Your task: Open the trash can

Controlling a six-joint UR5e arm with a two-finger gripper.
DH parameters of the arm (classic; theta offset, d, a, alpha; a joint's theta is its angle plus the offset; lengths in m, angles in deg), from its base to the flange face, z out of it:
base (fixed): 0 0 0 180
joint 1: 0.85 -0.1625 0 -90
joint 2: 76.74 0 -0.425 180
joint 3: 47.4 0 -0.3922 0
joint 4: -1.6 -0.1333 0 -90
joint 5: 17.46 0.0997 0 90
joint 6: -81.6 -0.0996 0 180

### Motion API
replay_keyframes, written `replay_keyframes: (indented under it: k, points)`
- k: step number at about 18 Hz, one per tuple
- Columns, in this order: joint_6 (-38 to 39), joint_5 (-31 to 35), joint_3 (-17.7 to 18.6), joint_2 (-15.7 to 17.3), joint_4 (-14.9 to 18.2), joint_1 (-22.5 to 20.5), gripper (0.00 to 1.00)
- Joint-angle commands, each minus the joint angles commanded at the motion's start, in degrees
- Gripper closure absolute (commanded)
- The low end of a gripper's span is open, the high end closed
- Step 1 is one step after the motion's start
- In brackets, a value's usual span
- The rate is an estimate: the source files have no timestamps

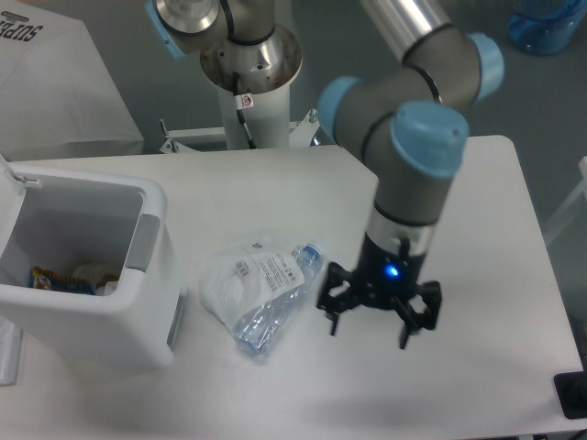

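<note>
The white boxy trash can [138, 316] stands at the left of the table. Its lid [7, 183] is swung up at the far left edge, so the inside shows, with some rubbish at the bottom. A grey push tab [140, 244] sits on its right rim. My gripper [370, 328] hangs over the table to the right of the can, well apart from it. Its fingers [334, 323] are spread and hold nothing.
A crushed clear plastic bottle [271, 301] with a blue cap and white label lies on the white table [477, 275] between the can and the gripper, next to a crumpled white wrapper [223, 289]. The arm's base [249, 64] stands behind the table.
</note>
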Motion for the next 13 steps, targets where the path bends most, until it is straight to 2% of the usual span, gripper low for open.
replay_keyframes:
  k: [4,6,9,13]
  points:
    - [-12.4,2.1,-3.2,-0.8,7.8,-0.3,0.0]
    - [-16.4,4.8,-4.1,-1.1,10.2,-0.1,0.0]
    - [-21.3,9.2,-3.6,-1.6,10.8,0.3,0.0]
    - [-21.8,11.2,-3.0,-1.7,10.6,0.9,0.0]
